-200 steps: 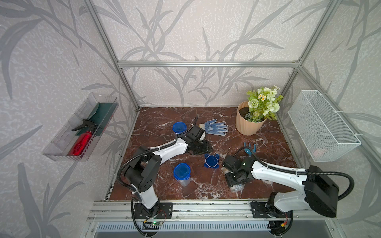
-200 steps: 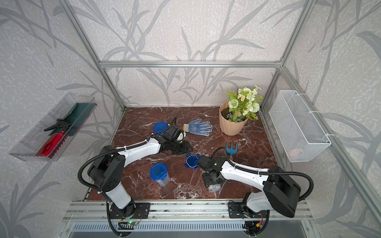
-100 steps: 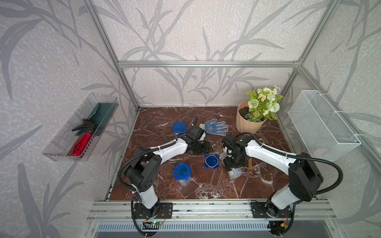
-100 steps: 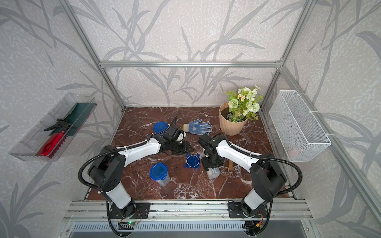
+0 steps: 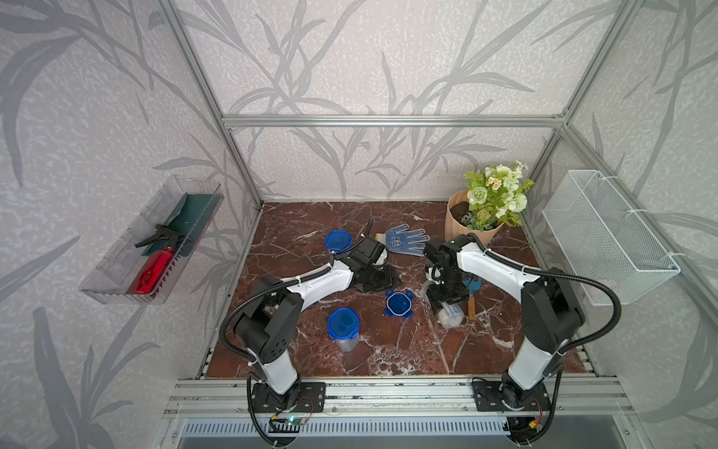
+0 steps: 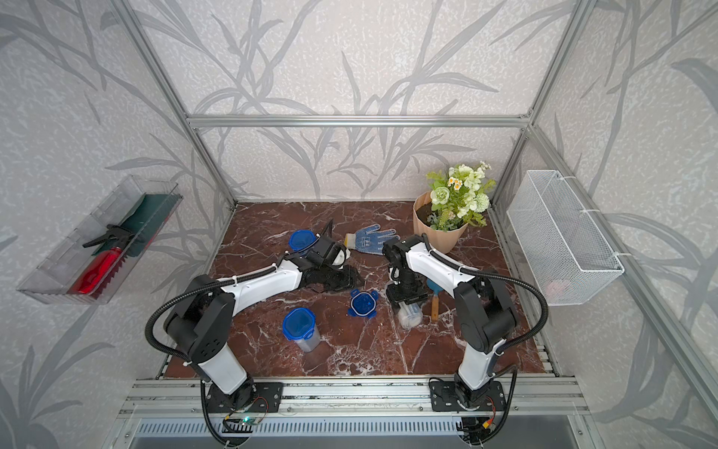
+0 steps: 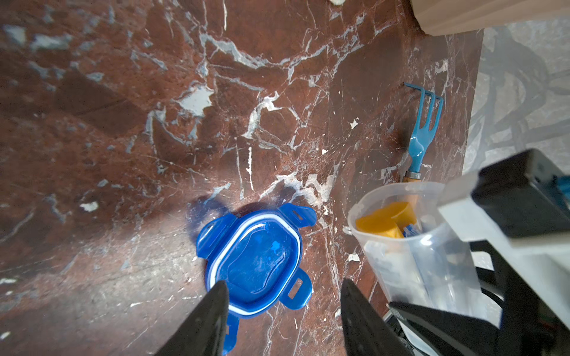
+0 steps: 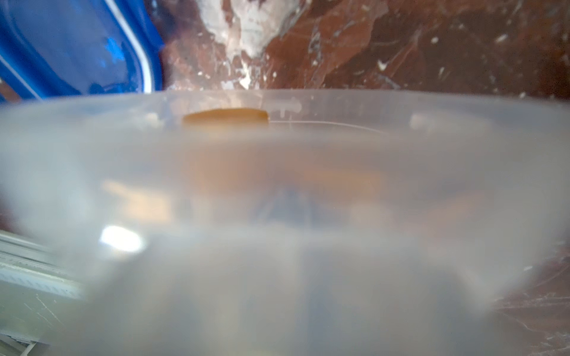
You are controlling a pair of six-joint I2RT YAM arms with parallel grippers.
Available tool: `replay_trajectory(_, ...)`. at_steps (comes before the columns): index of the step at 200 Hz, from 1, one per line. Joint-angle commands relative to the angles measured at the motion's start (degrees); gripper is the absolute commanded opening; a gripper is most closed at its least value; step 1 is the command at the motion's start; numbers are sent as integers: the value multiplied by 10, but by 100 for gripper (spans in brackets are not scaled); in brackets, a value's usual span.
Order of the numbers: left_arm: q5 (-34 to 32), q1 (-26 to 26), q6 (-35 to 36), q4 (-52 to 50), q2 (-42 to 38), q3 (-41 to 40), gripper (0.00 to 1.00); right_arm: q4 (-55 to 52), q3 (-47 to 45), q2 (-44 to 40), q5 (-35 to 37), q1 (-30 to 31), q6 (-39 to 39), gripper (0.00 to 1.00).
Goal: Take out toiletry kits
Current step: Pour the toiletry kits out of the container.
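My right gripper (image 5: 447, 302) is shut on an open clear cup (image 5: 450, 315), held tilted just above the marble floor. In the left wrist view that cup (image 7: 416, 252) shows gold caps (image 7: 379, 222) of a toiletry kit inside, along with whitish items. The cup wall (image 8: 277, 200) fills the right wrist view and hides my fingers there. Its loose blue lid (image 5: 398, 304) (image 7: 256, 262) lies flat beside it. My left gripper (image 7: 283, 288) hangs open and empty over that lid, also in a top view (image 6: 342, 278). Two more cups with blue lids stand closed, one at the front (image 5: 342, 328) and one at the back (image 5: 337, 240).
A white-dotted blue glove (image 5: 404, 241) lies at the back. A wooden-handled blue garden tool (image 7: 422, 132) lies right of the held cup. A flower pot (image 5: 464, 229) stands back right. A wire basket (image 5: 606, 233) hangs on the right wall, a clear tray (image 5: 116, 280) with a red sprayer on the left.
My right arm has swung up and inward, carrying the clear cup a little away from the front edge. The left arm and the loose lid have not moved.
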Motion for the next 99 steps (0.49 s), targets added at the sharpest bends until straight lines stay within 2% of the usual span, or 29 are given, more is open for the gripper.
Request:
replay_trajectory(1,7,0,0,-7,-10,0,58,-35,19,17,-33,2,-21,45)
replay_trajectory(37,6,-1,1,-8,-10,1,58,-46,-9,-9,-23,-4,-27,45)
replay_trajectory(70,7,0,2,-8,-10,1,58,-61,24,11,-24,-15,-36,46)
replay_trajectory(99,4,-1,3,-10,-8,1,58,-42,-46,-30,-34,-14,-24,46)
